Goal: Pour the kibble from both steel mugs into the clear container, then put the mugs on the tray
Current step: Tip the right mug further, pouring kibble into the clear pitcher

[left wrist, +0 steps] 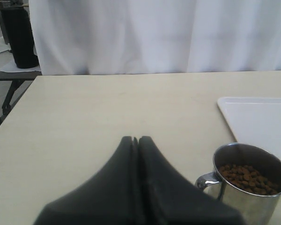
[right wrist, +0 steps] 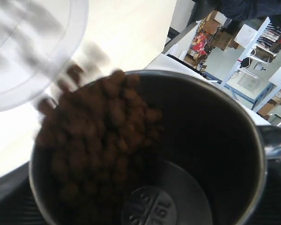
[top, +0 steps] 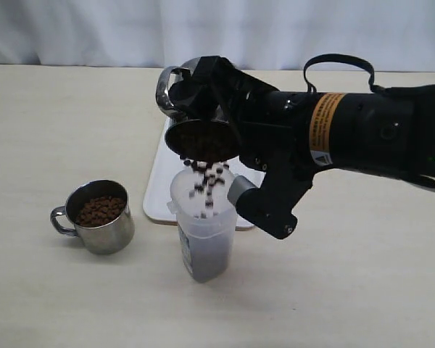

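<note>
My right gripper point(top: 209, 98) is shut on a steel mug point(top: 170, 105) and holds it tipped, mouth down, over the clear container point(top: 203, 235). Kibble point(top: 206, 181) falls from the mug into the container's open top. In the right wrist view the mug's dark inside point(right wrist: 215, 140) fills the frame, with kibble point(right wrist: 103, 136) sliding toward the container rim point(right wrist: 33, 51). The other steel mug point(top: 98, 217) stands upright left of the container, part full of kibble point(top: 99, 210). The white tray point(top: 159, 185) lies behind the container. My left gripper point(left wrist: 135, 138) is shut and empty, near that mug point(left wrist: 250, 187).
The right arm's black body point(top: 362, 130) reaches in from the right above the table. A white curtain point(top: 203, 29) hangs behind the table's far edge. The tray's corner point(left wrist: 257, 117) shows past the standing mug. A black object point(left wrist: 18, 37) stands beyond the table.
</note>
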Controlling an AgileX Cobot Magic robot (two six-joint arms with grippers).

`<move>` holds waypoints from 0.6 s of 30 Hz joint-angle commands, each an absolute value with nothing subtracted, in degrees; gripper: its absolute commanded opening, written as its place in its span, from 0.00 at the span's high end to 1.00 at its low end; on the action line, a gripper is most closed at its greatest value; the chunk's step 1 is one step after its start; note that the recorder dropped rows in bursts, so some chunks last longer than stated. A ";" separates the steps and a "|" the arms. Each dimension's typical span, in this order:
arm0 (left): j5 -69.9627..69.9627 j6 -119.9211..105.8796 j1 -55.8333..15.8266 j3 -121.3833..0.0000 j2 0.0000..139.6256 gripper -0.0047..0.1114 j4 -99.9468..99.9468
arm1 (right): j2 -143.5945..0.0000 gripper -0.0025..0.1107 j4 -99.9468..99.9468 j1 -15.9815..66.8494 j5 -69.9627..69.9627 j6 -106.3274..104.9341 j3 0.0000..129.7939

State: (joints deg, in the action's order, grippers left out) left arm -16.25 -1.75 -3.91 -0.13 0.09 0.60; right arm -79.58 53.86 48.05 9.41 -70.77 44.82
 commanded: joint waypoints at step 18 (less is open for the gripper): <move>-15.96 -1.91 -3.76 0.00 0.00 0.96 0.54 | -79.32 0.94 53.11 48.14 11.68 -78.61 45.32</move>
